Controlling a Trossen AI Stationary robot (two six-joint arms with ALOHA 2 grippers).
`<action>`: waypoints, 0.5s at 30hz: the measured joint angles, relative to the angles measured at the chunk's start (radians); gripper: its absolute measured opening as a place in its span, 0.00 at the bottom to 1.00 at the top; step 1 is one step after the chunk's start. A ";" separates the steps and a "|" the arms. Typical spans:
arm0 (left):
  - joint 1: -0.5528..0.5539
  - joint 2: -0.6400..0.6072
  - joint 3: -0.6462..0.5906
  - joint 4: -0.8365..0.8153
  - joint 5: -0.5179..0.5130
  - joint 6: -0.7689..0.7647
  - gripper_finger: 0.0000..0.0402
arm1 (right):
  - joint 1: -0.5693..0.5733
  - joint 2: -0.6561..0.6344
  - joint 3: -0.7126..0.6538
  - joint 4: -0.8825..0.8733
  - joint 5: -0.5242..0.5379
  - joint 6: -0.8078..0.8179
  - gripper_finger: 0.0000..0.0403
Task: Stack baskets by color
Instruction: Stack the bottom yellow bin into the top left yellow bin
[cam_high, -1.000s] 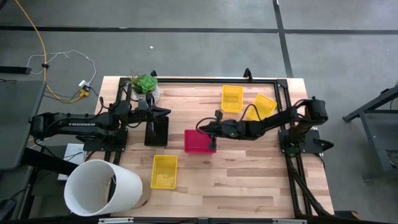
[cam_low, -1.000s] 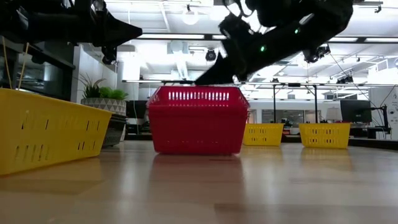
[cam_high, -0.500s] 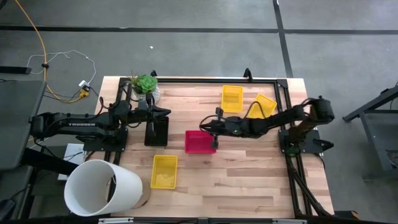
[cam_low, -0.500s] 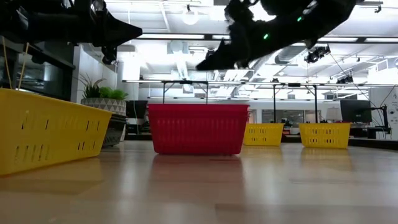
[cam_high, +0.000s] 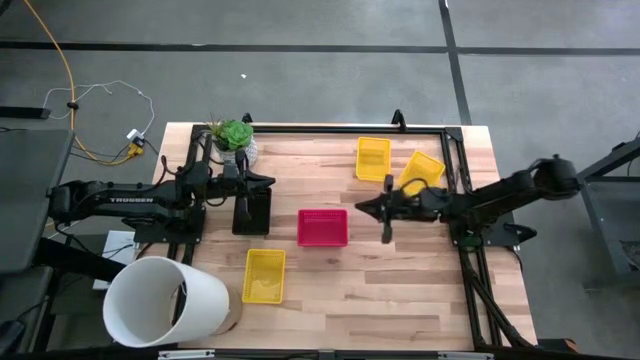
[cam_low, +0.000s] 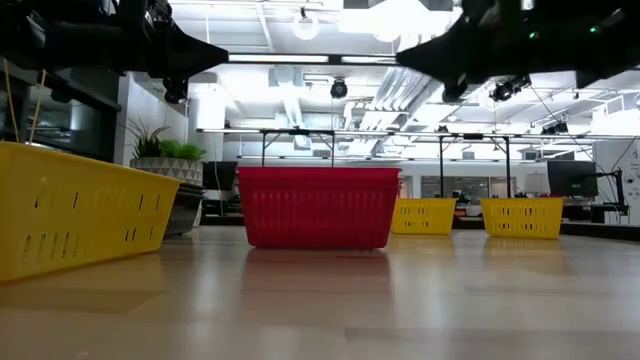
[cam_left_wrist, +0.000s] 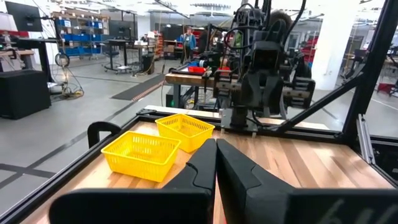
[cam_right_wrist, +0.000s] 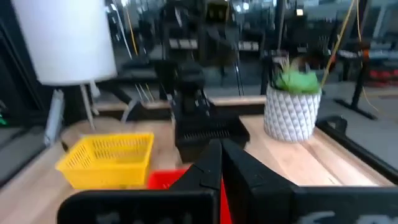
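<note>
A red basket (cam_high: 323, 228) stands flat on its base at the table's middle and shows again in the low view (cam_low: 318, 207). One yellow basket (cam_high: 265, 275) sits near the front, and two more yellow baskets (cam_high: 373, 158) (cam_high: 424, 170) sit at the far right. A black basket (cam_high: 252, 210) stands left of the red one. My left gripper (cam_high: 270, 182) hangs shut above the black basket. My right gripper (cam_high: 360, 207) is shut in the air, right of the red basket and clear of it.
A large white bucket (cam_high: 165, 302) lies at the near left corner. A white pot with a green plant (cam_high: 236, 138) stands at the far left. A black frame rail (cam_high: 340, 128) runs along the far edge. Bare wood lies at the near right.
My right gripper has drawn back from the red basket's right rim toward the table's right edge, rising a little, and has stayed shut. The red basket, tipped up a second ago, has dropped flat onto its base.
</note>
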 joint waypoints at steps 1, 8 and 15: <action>0.000 0.000 0.000 0.000 0.000 -0.001 0.00 | 0.007 -0.012 -0.009 0.021 0.000 -0.003 0.00; 0.000 0.000 0.000 0.000 0.000 0.002 0.00 | 0.030 -0.030 0.009 0.041 0.020 -0.070 0.00; 0.000 0.000 0.000 0.000 0.000 0.001 0.00 | 0.030 -0.030 0.010 0.038 0.026 -0.060 0.00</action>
